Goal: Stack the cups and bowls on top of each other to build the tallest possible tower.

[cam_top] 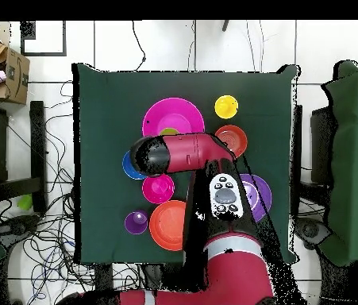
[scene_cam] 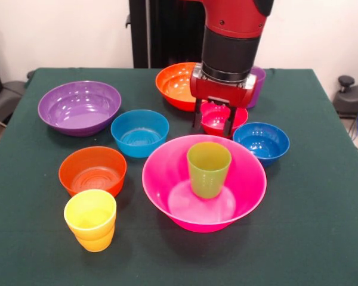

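Observation:
My gripper hangs low between the red bowl and the big pink bowl, fingers apart: both are in front of the red bowl. The lime green cup stands upright in the big pink bowl. The yellow cup stands at the front left. The purple cup is partly hidden behind the arm. The big purple bowl, light blue bowl, small orange bowl, dark blue bowl and big orange bowl stand singly on the table.
In the overhead view the arm covers the light blue bowl and part of the dark blue bowl. The green cloth ends at the table's edges. Chairs and cables lie around the table.

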Controlling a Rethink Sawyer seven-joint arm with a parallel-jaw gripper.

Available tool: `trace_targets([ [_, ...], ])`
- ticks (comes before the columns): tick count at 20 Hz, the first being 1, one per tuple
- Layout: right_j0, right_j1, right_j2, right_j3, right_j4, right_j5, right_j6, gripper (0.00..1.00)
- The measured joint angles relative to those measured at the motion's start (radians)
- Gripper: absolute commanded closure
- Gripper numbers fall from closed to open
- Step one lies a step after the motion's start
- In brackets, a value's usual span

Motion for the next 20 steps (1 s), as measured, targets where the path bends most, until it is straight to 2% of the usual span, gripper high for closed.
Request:
trace_targets([
  [20, 0.013, 0.086, -0.002, -0.004, 0.001, -0.046, 0.0, 0.0],
])
